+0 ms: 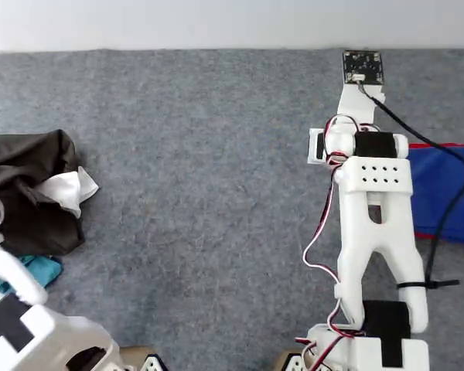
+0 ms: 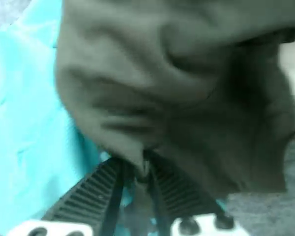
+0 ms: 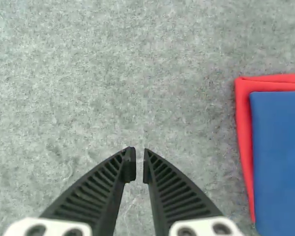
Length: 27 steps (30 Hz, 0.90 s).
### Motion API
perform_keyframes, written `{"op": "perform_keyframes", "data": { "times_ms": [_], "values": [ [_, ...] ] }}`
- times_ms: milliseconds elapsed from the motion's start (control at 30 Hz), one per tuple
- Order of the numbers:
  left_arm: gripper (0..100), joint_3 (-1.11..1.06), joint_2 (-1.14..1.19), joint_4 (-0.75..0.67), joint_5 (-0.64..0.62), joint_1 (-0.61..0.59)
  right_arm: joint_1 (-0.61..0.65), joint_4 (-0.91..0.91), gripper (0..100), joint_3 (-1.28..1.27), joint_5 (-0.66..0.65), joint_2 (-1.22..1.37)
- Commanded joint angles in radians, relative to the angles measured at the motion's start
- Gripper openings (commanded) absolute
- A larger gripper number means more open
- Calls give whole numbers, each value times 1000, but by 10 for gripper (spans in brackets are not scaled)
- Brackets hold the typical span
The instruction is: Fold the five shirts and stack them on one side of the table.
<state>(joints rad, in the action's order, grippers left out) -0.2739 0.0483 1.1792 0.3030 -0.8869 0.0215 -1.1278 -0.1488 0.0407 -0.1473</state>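
Observation:
A crumpled dark olive shirt (image 1: 27, 182) lies in a heap at the table's left edge, with a white shirt (image 1: 68, 189) tucked against it and a teal shirt (image 1: 40, 270) under its near side. My left gripper (image 2: 140, 164) is shut on a fold of the dark olive shirt (image 2: 177, 83), and the teal shirt (image 2: 24, 123) lies just beside it. At the right edge a folded blue shirt (image 1: 445, 189) rests on a folded red shirt (image 1: 448, 238). My right gripper (image 3: 135, 166) hangs shut over bare grey carpet, holding nothing, with the blue shirt (image 3: 278, 147) and red shirt (image 3: 242, 128) off to one side.
The table is covered in grey carpet (image 1: 209, 201), with a wide bare stretch between the heap and the folded stack. The right arm (image 1: 375, 216) stands over the right part of the table, a black cable (image 1: 441, 209) trailing across the blue shirt. A pale wall runs along the far edge.

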Motion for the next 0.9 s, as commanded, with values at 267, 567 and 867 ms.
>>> {"op": "perform_keyframes", "data": {
  "times_ms": [267,567,867],
  "values": [
    [13,58,-14,110,-157,362,7,8,40,41,29,-7],
    [12,96,-255,147,-256,896,-10,-19,40,40,25,-4],
    [12,208,-333,183,-206,1419,-125,-21,43,23,25,2]
  ]
}}
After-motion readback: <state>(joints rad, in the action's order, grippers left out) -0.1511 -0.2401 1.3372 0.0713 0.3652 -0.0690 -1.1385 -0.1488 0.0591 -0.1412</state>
